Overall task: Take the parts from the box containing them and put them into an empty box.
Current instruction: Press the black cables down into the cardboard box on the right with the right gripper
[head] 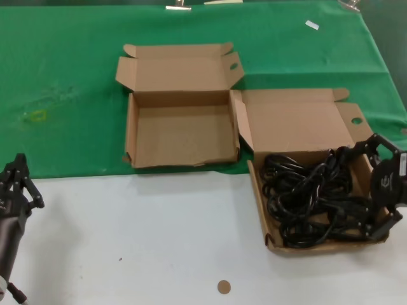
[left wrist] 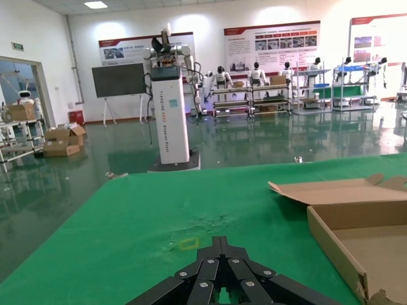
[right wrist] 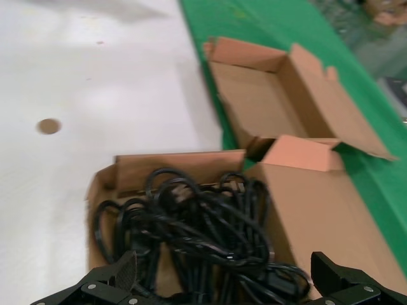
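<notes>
A tangle of black coiled power cords fills the skewed shallow cardboard box at the right; they also show in the right wrist view. The empty box with taller walls sits squarely to its left, lid open; it also shows in the right wrist view. My right gripper hangs at the right side of the cord box, jaws wide open over the cords, holding nothing. My left gripper rests at the table's left edge, shut and empty, far from both boxes.
Green cloth covers the back half of the table and white surface the front. A small brown disc lies on the white part. The empty box's corner shows in the left wrist view.
</notes>
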`<action>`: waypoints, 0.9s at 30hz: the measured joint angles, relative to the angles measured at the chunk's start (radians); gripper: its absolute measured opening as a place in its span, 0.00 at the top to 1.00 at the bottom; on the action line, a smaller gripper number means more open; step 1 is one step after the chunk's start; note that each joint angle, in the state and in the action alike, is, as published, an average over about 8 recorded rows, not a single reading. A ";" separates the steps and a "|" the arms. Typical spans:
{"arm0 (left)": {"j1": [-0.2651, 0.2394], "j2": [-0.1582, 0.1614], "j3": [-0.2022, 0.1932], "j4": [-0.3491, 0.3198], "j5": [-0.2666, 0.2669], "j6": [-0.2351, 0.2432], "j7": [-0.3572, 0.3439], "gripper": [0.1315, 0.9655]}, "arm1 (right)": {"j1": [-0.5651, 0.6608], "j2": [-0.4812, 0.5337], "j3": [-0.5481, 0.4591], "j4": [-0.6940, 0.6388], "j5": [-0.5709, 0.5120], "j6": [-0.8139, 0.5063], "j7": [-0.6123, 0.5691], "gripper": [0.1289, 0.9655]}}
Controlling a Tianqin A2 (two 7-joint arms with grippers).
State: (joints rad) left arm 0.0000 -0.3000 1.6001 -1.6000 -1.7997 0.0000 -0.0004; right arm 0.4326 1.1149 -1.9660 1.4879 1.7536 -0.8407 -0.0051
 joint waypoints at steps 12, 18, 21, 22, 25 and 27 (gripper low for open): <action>0.000 0.000 0.000 0.000 0.000 0.000 0.000 0.99 | 0.128 -0.084 -0.027 -0.082 -0.109 -0.177 -0.052 0.00; 0.000 0.000 0.000 0.000 0.000 0.000 0.000 0.99 | 0.206 -0.147 -0.052 -0.150 -0.176 -0.222 -0.076 0.00; 0.000 0.000 0.000 0.000 0.000 0.000 0.000 0.99 | 0.243 -0.180 -0.063 -0.187 -0.205 -0.237 -0.088 0.00; 0.000 0.000 0.000 0.000 0.000 0.000 0.000 0.99 | 0.255 -0.191 -0.066 -0.200 -0.214 -0.241 -0.093 0.00; 0.000 0.000 0.000 0.000 0.000 0.000 0.000 0.99 | 0.287 -0.222 -0.077 -0.238 -0.240 -0.252 -0.107 0.00; 0.000 0.000 0.000 0.000 0.000 0.000 0.000 0.99 | 0.306 -0.240 -0.084 -0.261 -0.256 -0.259 -0.117 0.00</action>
State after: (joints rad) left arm 0.0000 -0.3000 1.6001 -1.6000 -1.7996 0.0000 -0.0004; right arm 0.7389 0.8746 -2.0497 1.2268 1.4973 -1.0993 -0.1218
